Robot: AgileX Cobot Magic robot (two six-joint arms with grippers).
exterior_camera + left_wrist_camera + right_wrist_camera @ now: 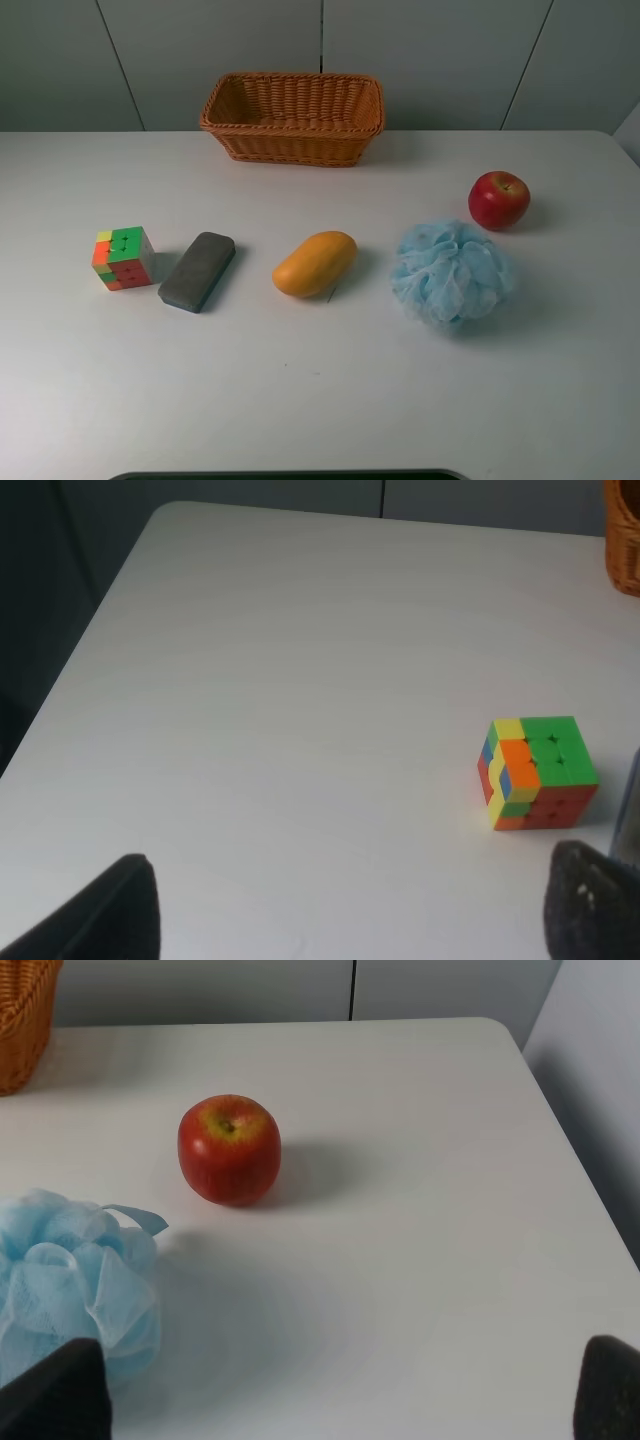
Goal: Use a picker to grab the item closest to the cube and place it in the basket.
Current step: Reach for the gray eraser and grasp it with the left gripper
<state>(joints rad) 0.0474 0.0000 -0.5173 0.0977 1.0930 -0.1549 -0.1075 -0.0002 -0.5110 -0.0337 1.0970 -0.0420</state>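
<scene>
So the thing I'm after is the grey block (197, 271). It lies flat on the desk (320, 400) just beside the cube (122, 258), on the cube's mango side, and nothing else comes close. The mango (314, 263) is a fair gap further along, and the blue bath puff (450, 272) and the apple (499, 199) are way over on the other half.

That makes it a left arm job, I'd say. My left gripper (345, 915) is released, with its fingers (100, 915) spread wide and nothing between them. It sits high over the near left part of the desk with the cube ahead of it, off toward one finger. The block is past the cube from there. My left wrist camera only catches a greyish sliver at the frame edge that might be it, and I honestly can't tell.

What matters is the block's long axis. From the high camera it runs on a diagonal, near end toward the cube side and far end leaning toward the basket (290, 145). So I'd probably want my wrist turned to close across the narrow width, not along the length, and enough clearance not to bump the cube.

My right gripper (330, 1395) is also spread and empty, parked near the apple and puff, well away from the block.
</scene>
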